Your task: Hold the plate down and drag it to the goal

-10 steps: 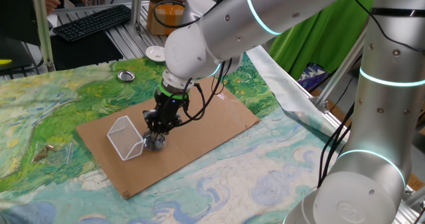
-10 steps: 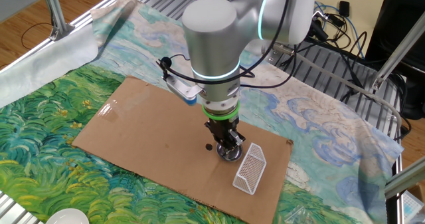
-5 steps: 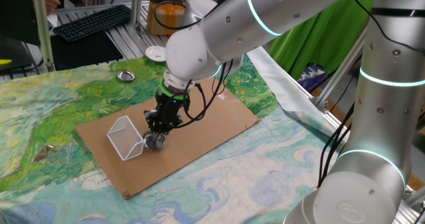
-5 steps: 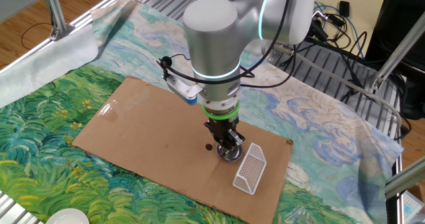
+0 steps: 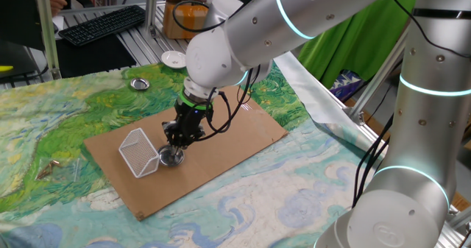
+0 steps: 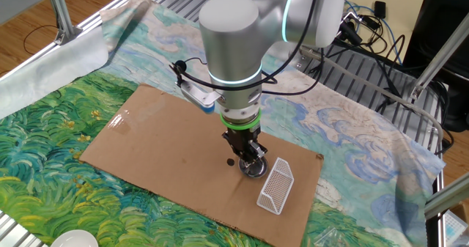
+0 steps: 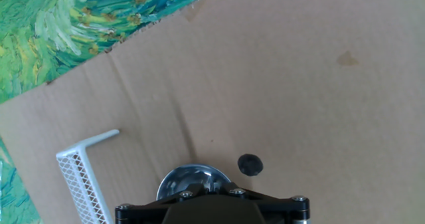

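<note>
no legible txt, labels, brands or nos. anywhere in these views

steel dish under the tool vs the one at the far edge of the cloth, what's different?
The plate sits on the cardboard, pinned under the shut tool, beside the wire basket. The other steel dish lies free on the painted cloth, with nothing touching it. Both are small, round and shiny.

Painted cloth (image 5: pixel 66 123) on table, cardboard (image 5: pixel 243 130) atop
</note>
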Motion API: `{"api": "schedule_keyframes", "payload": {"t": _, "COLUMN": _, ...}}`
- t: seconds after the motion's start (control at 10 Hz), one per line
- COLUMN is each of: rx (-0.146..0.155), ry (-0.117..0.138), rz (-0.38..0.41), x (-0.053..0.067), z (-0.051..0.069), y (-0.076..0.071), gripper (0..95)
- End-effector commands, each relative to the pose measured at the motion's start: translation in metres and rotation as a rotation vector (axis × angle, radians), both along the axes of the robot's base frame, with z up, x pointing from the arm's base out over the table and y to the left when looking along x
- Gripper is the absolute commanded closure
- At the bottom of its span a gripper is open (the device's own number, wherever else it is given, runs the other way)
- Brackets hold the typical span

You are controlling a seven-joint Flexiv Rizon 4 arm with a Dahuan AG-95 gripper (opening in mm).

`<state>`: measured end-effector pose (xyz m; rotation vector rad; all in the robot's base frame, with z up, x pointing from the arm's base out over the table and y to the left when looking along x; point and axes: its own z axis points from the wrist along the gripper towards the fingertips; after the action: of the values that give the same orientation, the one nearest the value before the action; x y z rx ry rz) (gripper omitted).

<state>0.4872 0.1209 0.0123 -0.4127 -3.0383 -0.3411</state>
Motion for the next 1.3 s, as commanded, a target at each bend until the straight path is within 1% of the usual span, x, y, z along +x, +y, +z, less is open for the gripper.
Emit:
{"api": "schedule_keyframes", "payload": {"t": 0.1, "rx": 0.0, "ry": -0.001, "rz": 0.002, "x": -0.0007, "z": -0.0004, "y": -0.0008, "gripper": 95.0}}
{"api": "schedule_keyframes", "payload": {"t": 0.4, "rx": 0.0, "ry": -0.007, "rz": 0.005, "x": -0.0014, "z": -0.0025, "y": -0.0012, "gripper": 95.0}}
{"api": "schedule_keyframes", "payload": {"t": 0.7, "rx": 0.002, "ry": -0.018, "rz": 0.002, "x": -0.001, "z": -0.0075, "y": -0.0006, "gripper": 95.0}}
{"api": "schedule_keyframes", "payload": {"t": 0.9, "rx": 0.012, "ry": -0.017, "rz": -0.004, "x": -0.0009, "z": -0.0072, "y": -0.0003, "gripper": 95.0}}
{"api": "schedule_keyframes", "payload": {"t": 1.3, "rx": 0.016, "ry": -0.014, "rz": -0.017, "x": -0.001, "z": -0.0071, "y": 0.0011, "gripper": 95.0}}
